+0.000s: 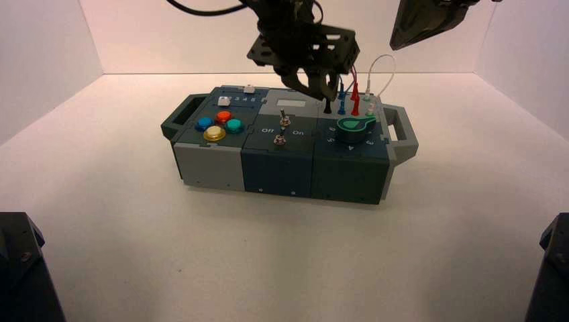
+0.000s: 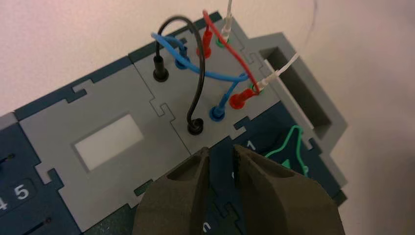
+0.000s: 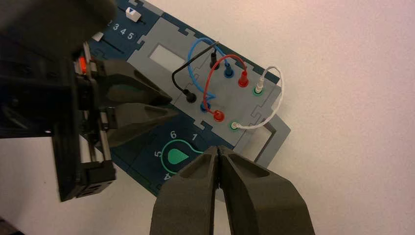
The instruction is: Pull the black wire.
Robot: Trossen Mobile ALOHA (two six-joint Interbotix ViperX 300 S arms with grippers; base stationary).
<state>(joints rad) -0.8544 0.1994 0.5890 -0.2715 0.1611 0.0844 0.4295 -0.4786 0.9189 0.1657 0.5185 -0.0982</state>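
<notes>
Fingers apart with a narrow gap between them and nothing in it, the left gripper (image 2: 221, 150) is above the box's top, close to the knob (image 3: 177, 156) and short of the wires. The black wire (image 2: 201, 63) arches just ahead of it, one black plug (image 2: 195, 127) seated beside the seam with the knob's panel, the other (image 2: 160, 69) near the box's far edge. Both ends look plugged in.

The first risk is aim: if the fingertips come down too near the knob, they could knock it or close on nothing, the slim cable offering little to catch. The blue wire (image 2: 222, 77) crosses under the arch in the left wrist view, so a grip taken at that crossing could gather both and pull the wrong one too. The red wire (image 2: 235, 55) loops nearby and might snag if the gripper strays toward the box's right edge. Gripping high on the loop would probably bend the cable or let it slip; a slanted tug might wedge the plug or shift the box (image 1: 275, 171) on the surface (image 1: 268, 261).

Farther out, the right gripper (image 3: 218, 149), its fingers together, waits above the box's far right corner area. Were it to move inward, it could crowd the left arm, and beneath it the white wire (image 3: 280, 95) might be brushed.
</notes>
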